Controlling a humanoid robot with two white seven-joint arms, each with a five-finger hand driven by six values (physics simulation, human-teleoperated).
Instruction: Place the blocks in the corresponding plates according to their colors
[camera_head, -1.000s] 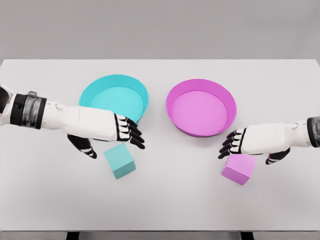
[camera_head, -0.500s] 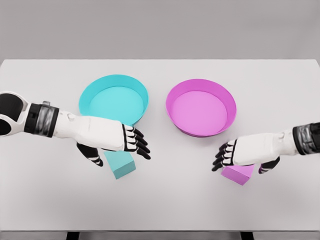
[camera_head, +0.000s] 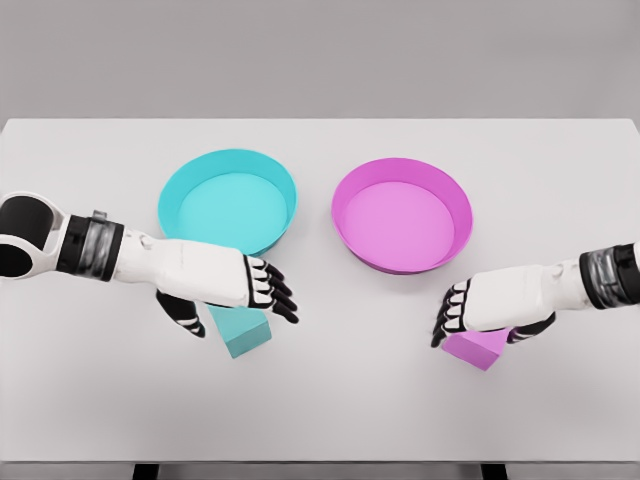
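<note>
On the table (camera_head: 560, 410), the left hand (camera_head: 235, 285) is covering the cyan block (camera_head: 240, 332) below the cyan plate (camera_head: 228, 200), while the right hand (camera_head: 480, 305) is covering the pink block (camera_head: 478, 348) below the pink plate (camera_head: 402, 213).

A single head view looks down and forward from above the near edge of the white counter (camera_head: 320, 400), whose whole width fills the frame.

Between the shallow round cyan plate (camera_head: 228, 200) and the shallow round pink plate (camera_head: 402, 213) we see a narrow strip of bare white table (camera_head: 330, 380), and a wide bare stretch lies between the small cyan cube (camera_head: 243, 333) and the small pink cube (camera_head: 477, 347). Each plate's raised rim stands just beyond its cube. The table's front part and far edge lie bare.
</note>
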